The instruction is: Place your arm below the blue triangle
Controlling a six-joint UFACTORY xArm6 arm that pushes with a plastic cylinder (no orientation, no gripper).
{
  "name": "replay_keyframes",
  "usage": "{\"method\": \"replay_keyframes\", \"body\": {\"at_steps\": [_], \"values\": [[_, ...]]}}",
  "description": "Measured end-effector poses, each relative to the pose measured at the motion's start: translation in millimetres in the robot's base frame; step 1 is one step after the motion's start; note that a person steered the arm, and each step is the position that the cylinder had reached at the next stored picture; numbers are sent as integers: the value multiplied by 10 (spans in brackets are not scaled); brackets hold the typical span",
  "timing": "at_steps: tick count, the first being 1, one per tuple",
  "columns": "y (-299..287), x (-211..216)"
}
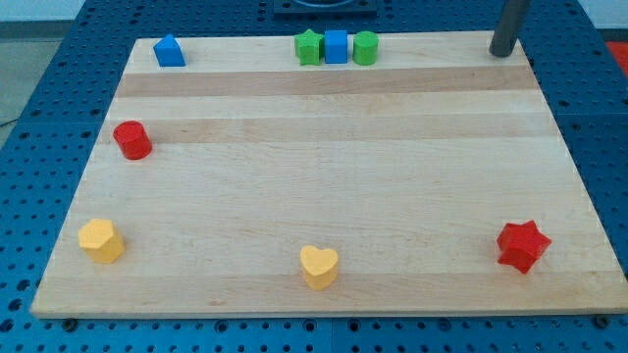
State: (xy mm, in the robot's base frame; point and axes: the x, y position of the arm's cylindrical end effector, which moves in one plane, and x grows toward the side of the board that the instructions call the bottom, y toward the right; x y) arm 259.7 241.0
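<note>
No fingers on this rig — just a rod, so nothing is spreading, pressing together or pinching; my tip (501, 54) is sitting at the view's top right corner of the surface (324, 186), touching no block.

The target, the blue triangle (169, 51), is sitting at the view's top left corner, well apart from my tip, practically the full width of the board away. The spot I'm aiming for is the bare wood just below it, above the red cylinder (131, 140).

What's worrying me:
- A straight run along the top edge is heading right into the row of three at top centre: green star (309, 47), blue cube (336, 46), green cylinder (365, 47). They're touching or nearly so, so clipping one is likely shoving all three. Judgement: I should be dropping toward the view's bottom first, then crossing on the open middle band.
- Coming in too high at the end is risking a nudge on the blue triangle itself, and it's sitting close to the board's top edge, so a push upward could be sending it off.
- Overshooting downward is bringing me onto the red cylinder — the gap between the two looks workable but not generous.

The yellow blocks (102, 240) (319, 267) along the bottom and the red star (522, 245) at bottom right are lying well off any sensible route.
</note>
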Motion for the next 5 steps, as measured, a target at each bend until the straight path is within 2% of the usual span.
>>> {"method": "replay_keyframes", "body": {"at_steps": [1, 4, 5], "values": [[-1174, 340], [-5388, 434], [-5457, 411]]}}
